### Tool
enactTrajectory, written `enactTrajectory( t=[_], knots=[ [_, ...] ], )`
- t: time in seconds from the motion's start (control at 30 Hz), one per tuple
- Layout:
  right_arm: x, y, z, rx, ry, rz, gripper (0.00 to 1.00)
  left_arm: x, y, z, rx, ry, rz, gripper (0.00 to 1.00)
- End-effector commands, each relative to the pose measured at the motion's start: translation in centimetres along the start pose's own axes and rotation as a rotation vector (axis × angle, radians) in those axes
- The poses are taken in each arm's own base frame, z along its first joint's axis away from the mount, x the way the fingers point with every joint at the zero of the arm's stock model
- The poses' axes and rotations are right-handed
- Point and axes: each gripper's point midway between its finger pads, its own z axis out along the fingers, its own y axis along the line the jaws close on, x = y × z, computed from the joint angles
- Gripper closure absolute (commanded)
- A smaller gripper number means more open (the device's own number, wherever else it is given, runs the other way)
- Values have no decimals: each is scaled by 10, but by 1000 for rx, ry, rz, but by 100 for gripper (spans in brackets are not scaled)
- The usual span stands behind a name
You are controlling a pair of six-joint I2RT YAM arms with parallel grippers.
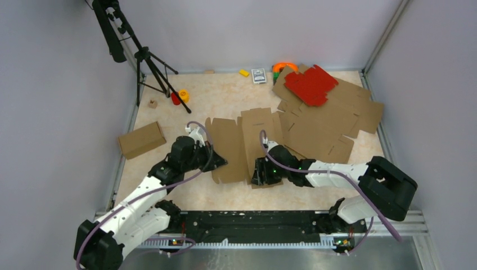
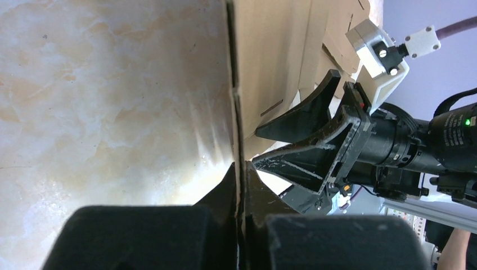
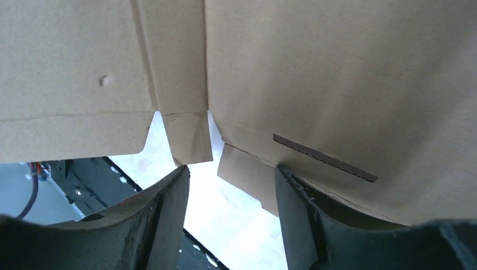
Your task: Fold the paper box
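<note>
Tightly pinched paper box (image 1: 232, 145), right fingers (image 3: 166, 219) parted

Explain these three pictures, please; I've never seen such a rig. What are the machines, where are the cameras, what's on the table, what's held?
A left arm and a right arm, both robots, are bolted at the near edge of a table. The wide picture looks down from above and behind them; the other two come from a camera on each wrist. Between the arms is the brown paper box, an unfolded die-cut sheet. The left end effector is shut, pinching its edge. The right end effector stands open by its near edge, gripping nothing. To the right lies a pile of cardboard sheets with a red sheet on top; at the left, a folded box and a tripod.
</note>
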Motion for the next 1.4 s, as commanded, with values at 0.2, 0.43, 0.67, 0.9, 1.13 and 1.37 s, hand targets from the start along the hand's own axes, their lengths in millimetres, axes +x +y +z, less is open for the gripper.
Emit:
enactTrajectory(
  t=[0.2,0.43,0.67,0.9,1.13,1.37],
  knots=[
    [7,25,-8,-79,-29,-214,25,-19,-18,-1,18,-27,17,100],
    [-2,23,-9,46,-50,-330,21,-19,-20,0,17,-13,18,100],
    [-9,26,1,207,-47,-454,25,-16,-17,-1,4,6,26,100],
    [-14,16,4,325,-45,-481,31,-16,-17,-2,-4,12,42,100],
    [-30,14,-17,354,-135,-451,41,-15,-13,-2,-23,23,66,100],
    [-40,9,-13,383,-153,-413,45,-11,-12,2,-18,50,71,100]
  ],
)
